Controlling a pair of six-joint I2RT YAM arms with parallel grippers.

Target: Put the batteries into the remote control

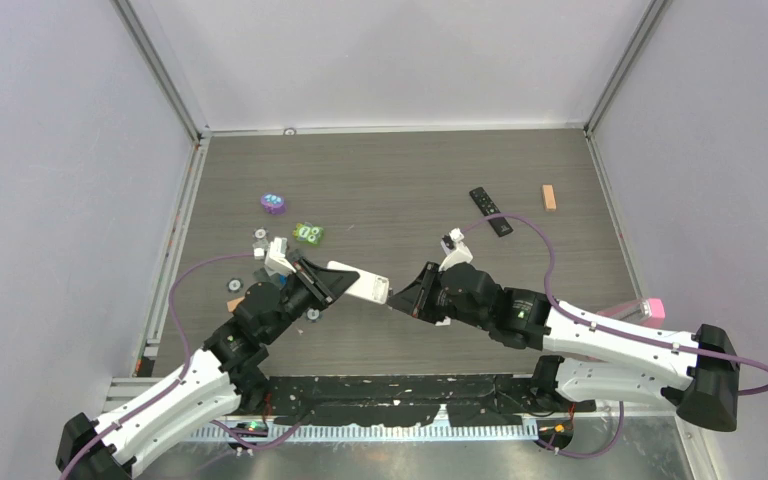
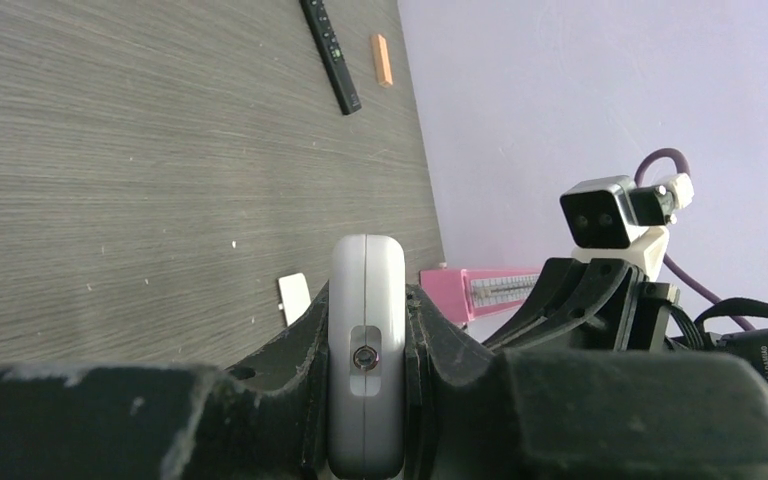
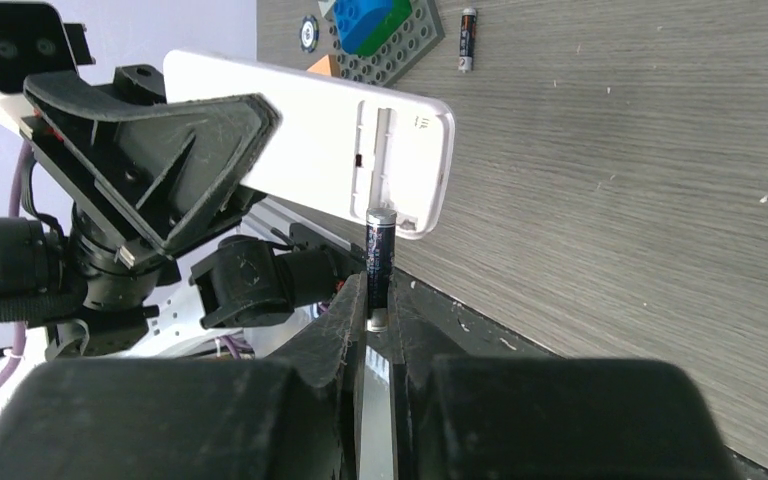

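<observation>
My left gripper (image 1: 335,280) is shut on a white remote control (image 1: 358,283) and holds it above the table. In the left wrist view the remote (image 2: 366,340) shows end-on, pinched between both jaws of the left gripper (image 2: 366,330). Its back faces the right wrist camera, with the battery compartment (image 3: 381,150) uncovered. My right gripper (image 3: 378,300) is shut on one dark battery (image 3: 379,262), held upright. The battery's top end sits at the near end of that compartment. Another battery (image 3: 467,40) lies on the table behind. From above, the right gripper (image 1: 412,295) is just off the remote's right end.
A black remote (image 1: 490,211) and an orange block (image 1: 550,197) lie at the back right. A purple toy (image 1: 274,204), a green toy (image 1: 308,234) and small round discs (image 1: 258,236) sit at the left. A white cover piece (image 2: 295,297) lies on the table. A pink object (image 1: 650,308) is by the right arm.
</observation>
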